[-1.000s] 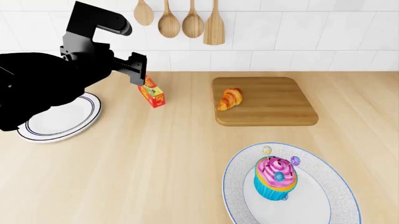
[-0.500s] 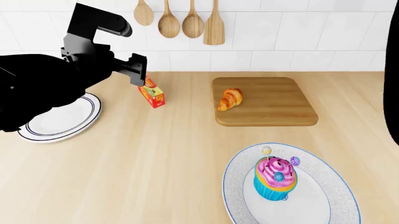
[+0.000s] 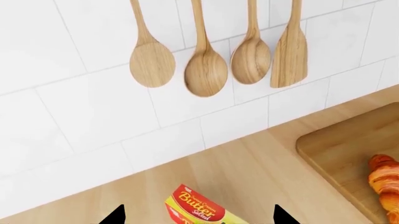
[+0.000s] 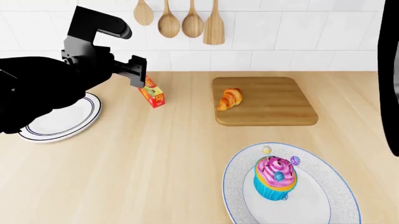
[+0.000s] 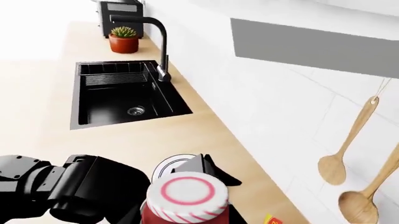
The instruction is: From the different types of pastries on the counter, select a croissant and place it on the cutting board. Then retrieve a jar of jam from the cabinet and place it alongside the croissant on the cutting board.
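Note:
The golden-brown croissant (image 4: 230, 99) lies on the left part of the wooden cutting board (image 4: 274, 105) at the back of the counter (image 4: 162, 154); the left wrist view catches both, croissant (image 3: 385, 186) and board (image 3: 346, 149). The jar of jam (image 5: 186, 198), with dark red contents and a white pink-ringed lid, hangs high above the counter close under the right wrist camera; my right gripper is shut on it, its fingers hidden. In the head view, both arms show. My left gripper (image 4: 138, 71) (image 3: 196, 218) is open, hovering over a butter box. The cupcake (image 4: 275, 178) stands on a plate.
A red and yellow butter box (image 4: 151, 94) stands left of the board. A blue-rimmed plate (image 4: 68, 122) lies under the left arm; another plate (image 4: 324, 196) holds the cupcake. Wooden spoons (image 4: 179, 21) hang on the tiled wall. A black sink (image 5: 124, 100), tap and potted plant (image 5: 123, 39) lie further along.
The right arm's dark shape has come further into the head view from the right edge. The left arm has barely shifted.

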Available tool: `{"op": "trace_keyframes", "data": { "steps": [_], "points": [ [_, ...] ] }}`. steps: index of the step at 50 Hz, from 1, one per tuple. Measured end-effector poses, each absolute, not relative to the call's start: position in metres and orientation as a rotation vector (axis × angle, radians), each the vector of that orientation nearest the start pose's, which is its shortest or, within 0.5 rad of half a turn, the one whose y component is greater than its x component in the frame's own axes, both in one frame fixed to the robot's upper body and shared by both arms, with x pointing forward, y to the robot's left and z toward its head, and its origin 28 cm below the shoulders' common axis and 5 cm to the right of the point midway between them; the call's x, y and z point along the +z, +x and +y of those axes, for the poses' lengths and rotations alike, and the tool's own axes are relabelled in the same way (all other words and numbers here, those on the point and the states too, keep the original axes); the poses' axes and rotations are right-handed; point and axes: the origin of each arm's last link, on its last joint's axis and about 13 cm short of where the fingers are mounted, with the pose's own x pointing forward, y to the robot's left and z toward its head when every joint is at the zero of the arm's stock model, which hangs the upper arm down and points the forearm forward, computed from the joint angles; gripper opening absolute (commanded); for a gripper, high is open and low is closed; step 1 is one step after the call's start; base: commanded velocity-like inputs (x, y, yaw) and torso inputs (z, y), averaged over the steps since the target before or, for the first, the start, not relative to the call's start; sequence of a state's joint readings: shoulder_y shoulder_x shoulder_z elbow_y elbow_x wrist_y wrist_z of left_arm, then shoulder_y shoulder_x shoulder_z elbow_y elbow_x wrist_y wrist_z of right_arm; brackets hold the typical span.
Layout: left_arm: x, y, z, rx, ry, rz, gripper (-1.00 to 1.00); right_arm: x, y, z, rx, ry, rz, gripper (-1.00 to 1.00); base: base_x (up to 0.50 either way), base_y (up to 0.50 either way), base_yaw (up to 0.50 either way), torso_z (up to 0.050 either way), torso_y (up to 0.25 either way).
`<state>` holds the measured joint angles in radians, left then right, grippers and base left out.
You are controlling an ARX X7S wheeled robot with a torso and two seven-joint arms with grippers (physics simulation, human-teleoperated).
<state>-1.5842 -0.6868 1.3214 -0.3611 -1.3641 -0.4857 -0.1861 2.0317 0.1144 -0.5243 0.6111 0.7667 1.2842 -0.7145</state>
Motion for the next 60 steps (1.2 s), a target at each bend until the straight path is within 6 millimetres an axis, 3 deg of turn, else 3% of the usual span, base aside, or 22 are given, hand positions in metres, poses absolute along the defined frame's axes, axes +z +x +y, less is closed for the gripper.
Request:
{"op": "trace_keyframes", "data": {
  "steps": [10, 25, 38, 60],
  "points": [
    [0.278, 0.362, 0.272, -0.282, 0.191, 0.190, 1.00, 0.487, 0.326, -0.050, 1.036, -0.346, 0.032, -1.00, 0.01, 0.00, 0.01, 0.000, 0.000],
    [0.277, 0.363, 0.272, -0.282, 0.190, 0.193, 1.00, 0.482, 0.336, -0.056, 0.889, -0.563, -0.053, -1.00, 0.00, 0.00, 0.00, 0.000, 0.000],
    [0.277, 0.363, 0.272, -0.282, 0.189, 0.195, 1.00, 0.476, 0.330, -0.063, 0.801, -0.690, -0.064, -1.00, 0.00, 0.00, 0.00, -0.004, 0.000],
    [0.274, 0.364, 0.271, -0.284, 0.188, 0.199, 1.00, 0.474, 0.336, -0.049, 0.844, -0.565, -0.109, -1.00, 0.01, 0.00, 0.00, -0.001, 0.000]
  ]
}}
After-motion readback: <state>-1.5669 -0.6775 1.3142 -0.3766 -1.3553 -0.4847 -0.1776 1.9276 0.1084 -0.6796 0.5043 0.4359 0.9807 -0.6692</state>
